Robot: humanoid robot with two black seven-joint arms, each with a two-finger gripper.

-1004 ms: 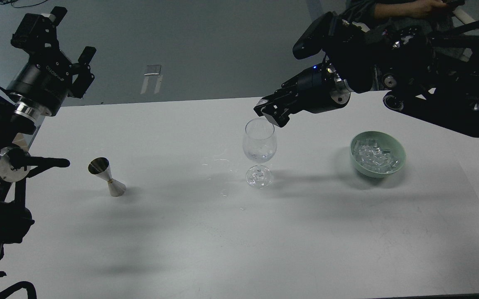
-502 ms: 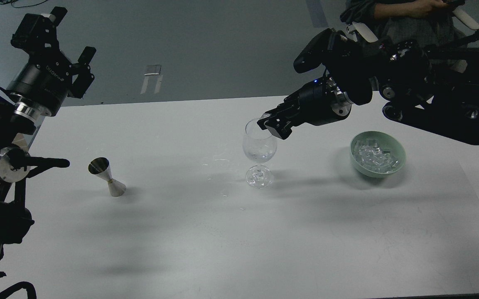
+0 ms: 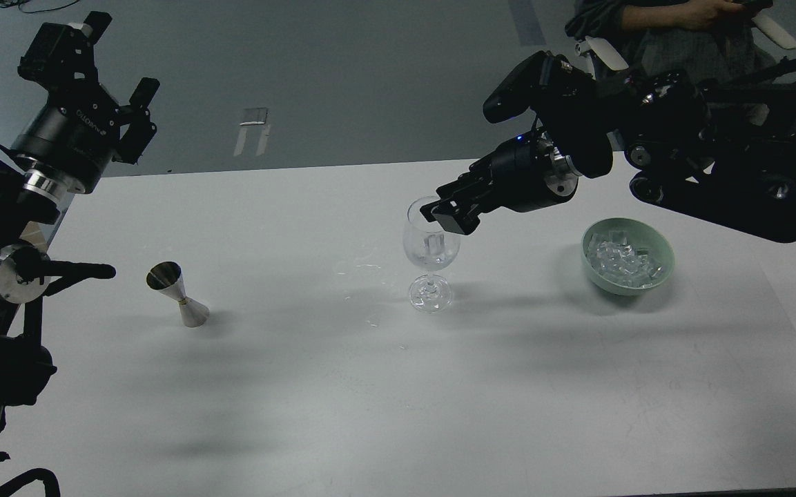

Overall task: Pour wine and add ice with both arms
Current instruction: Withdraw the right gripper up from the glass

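Observation:
A clear wine glass stands mid-table with a little colourless wine at the bottom of its bowl. One clear ice cube shows inside the glass. My right gripper hangs just over the glass rim, its fingers slightly apart with nothing between them. A green bowl heaped with ice cubes sits to the right of the glass. My left gripper is raised at the far left, off the table's back edge, open and empty.
A steel jigger stands on the left of the white table. Small clear droplets lie on the table left of the glass. A person sits behind the right arm.
My right gripper dropped from above the glass rim down onto it. The ice cube it held now shows inside the glass. The left arm has not moved.

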